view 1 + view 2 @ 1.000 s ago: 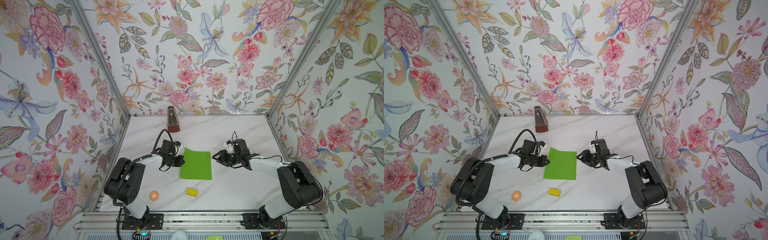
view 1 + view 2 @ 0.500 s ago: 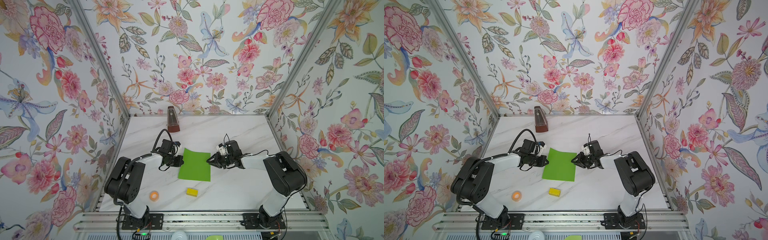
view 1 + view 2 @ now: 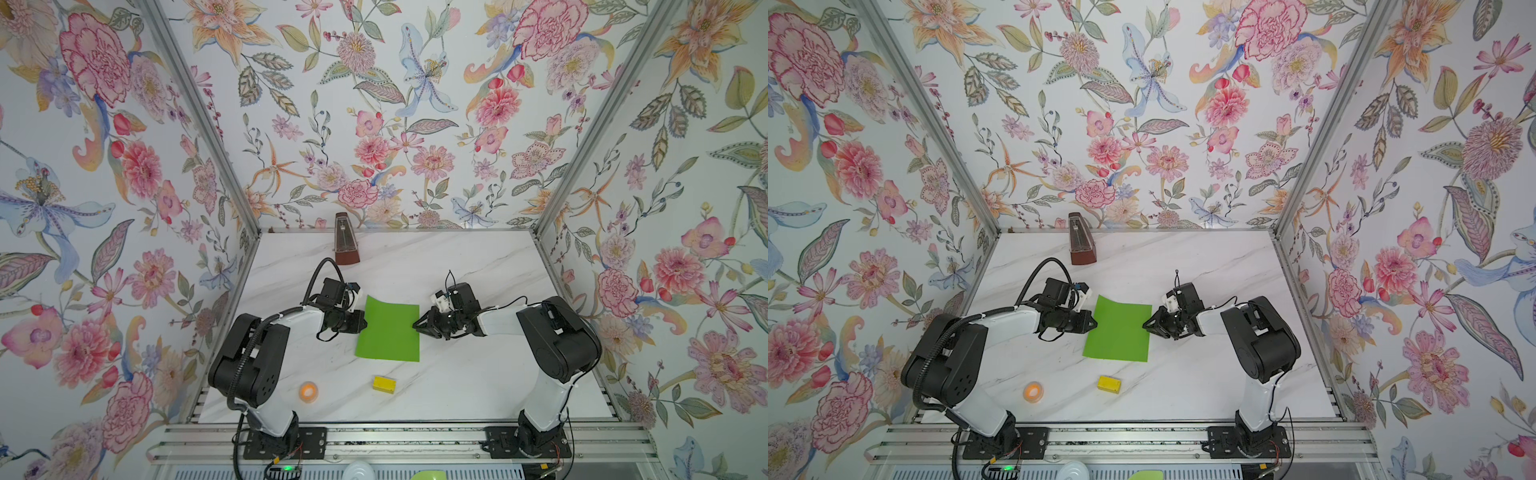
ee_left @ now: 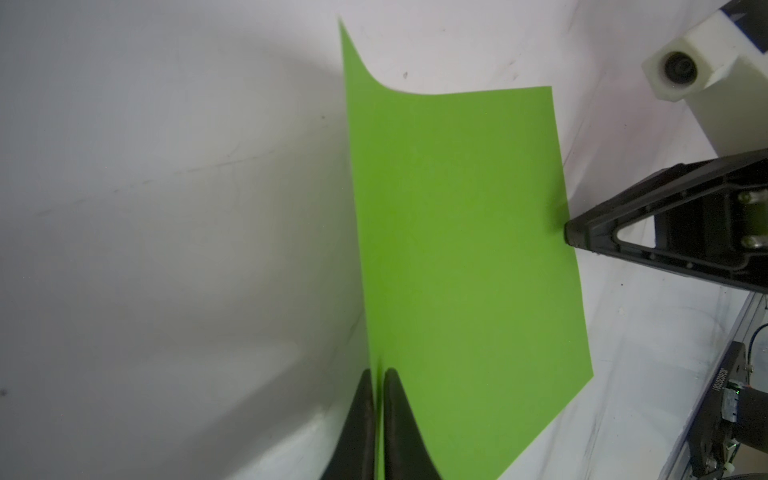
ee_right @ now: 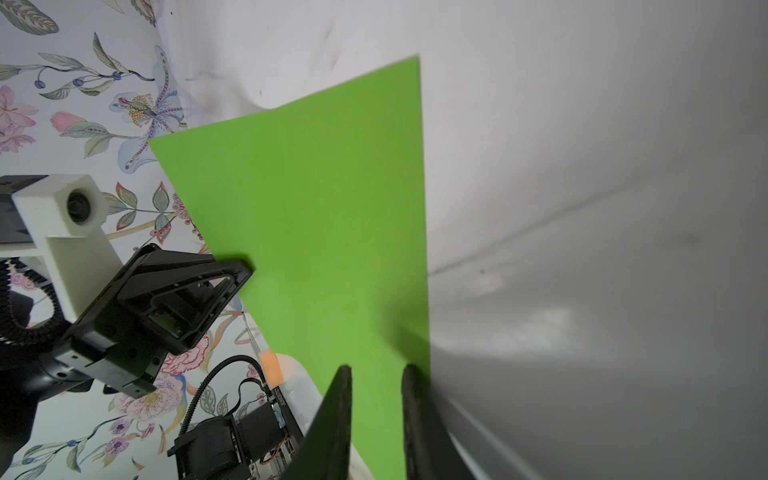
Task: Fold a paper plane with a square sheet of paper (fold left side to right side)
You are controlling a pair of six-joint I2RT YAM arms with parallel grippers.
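The square sheet of paper [image 3: 388, 332] [image 3: 1119, 330] is lime green and lies near the middle of the marble table [image 3: 478, 374]. Its far left corner curls up. My left gripper [image 3: 362, 323] [image 4: 377, 374] sits at the sheet's left edge. Its jaws are pinched on that edge, with only a sliver of green [image 4: 457, 249] between them. My right gripper [image 3: 415, 326] [image 5: 376, 368] is at the right edge of the sheet [image 5: 332, 228], jaws a little apart. The green paper shows through the gap. No paper plane is in view.
A brown metronome [image 3: 346, 245] stands at the back of the table. A small yellow block [image 3: 384, 384] and an orange roll [image 3: 308, 391] lie near the front edge. Floral walls close in on three sides.
My right gripper has slid left up to the sheet's right edge and narrowed its jaws. The left gripper has stayed at the left edge.
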